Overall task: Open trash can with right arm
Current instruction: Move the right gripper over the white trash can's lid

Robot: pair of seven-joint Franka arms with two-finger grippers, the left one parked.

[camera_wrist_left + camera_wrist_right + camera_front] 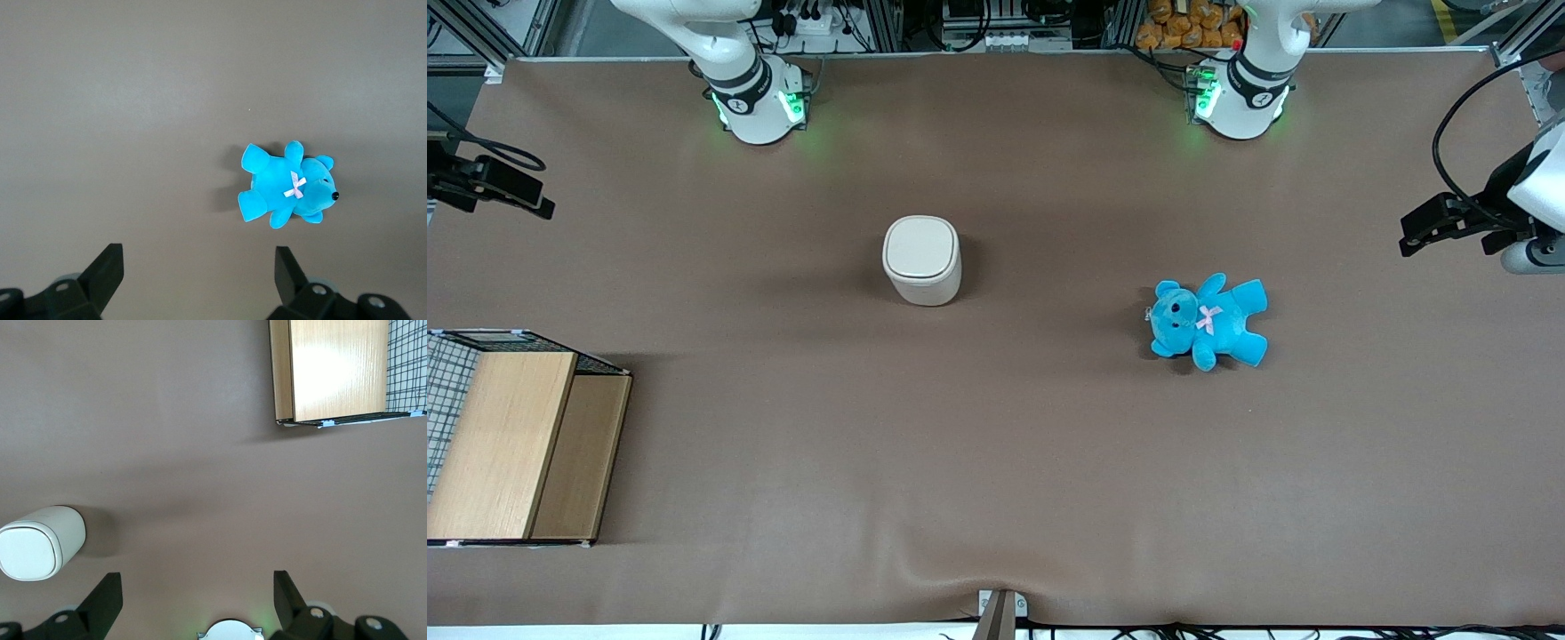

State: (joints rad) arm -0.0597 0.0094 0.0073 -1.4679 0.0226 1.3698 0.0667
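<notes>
The tool (193, 603) hangs with fingers apart, high over the surface (996, 462) near its edge. The trash can (922, 260) stands mid-surface, lid shut. A sideways push could tip it over.

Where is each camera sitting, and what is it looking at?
Front view: high up, looking down on the table, with the trash can, blue teddy bear, wooden box and both arm bases; the gripper hangs open at the working arm's end.
Right wrist view: on the working arm, facing down at the trash can and wooden box; its fingers show.
Left wrist view: on the parked arm, facing down at the teddy.
Front and right wrist views share can and box.
</notes>
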